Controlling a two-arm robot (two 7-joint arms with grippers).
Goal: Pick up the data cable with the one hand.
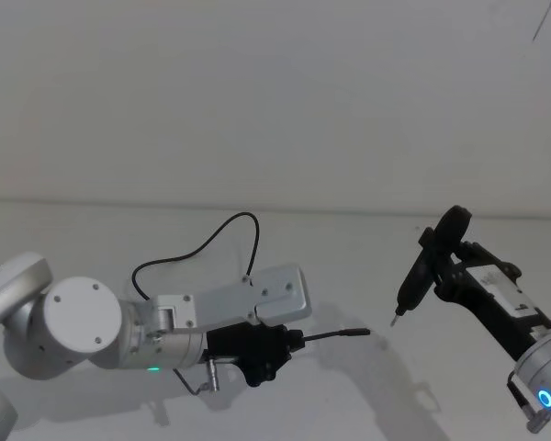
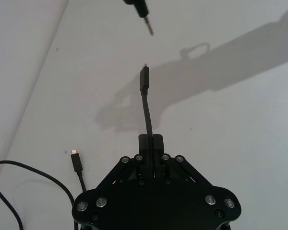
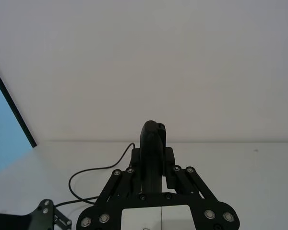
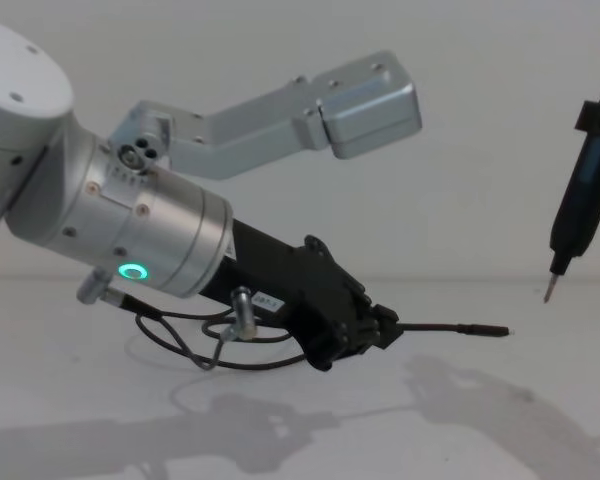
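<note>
The data cable is a thin black cord looping over the white table behind my left arm. My left gripper is the black angular hand on the silver cylinder with the green ring light, and it is shut on the cable near one end. That plug sticks out ahead of the fingertips, clear of the table. In the left wrist view the cord runs from the closed gripper out to the plug, while the other plug lies on the table.
My right gripper is shut on a slim black tool whose pointed tip hangs just beyond the held plug. A short grey wire with a silver plug dangles from the left wrist. A blue panel stands at the side.
</note>
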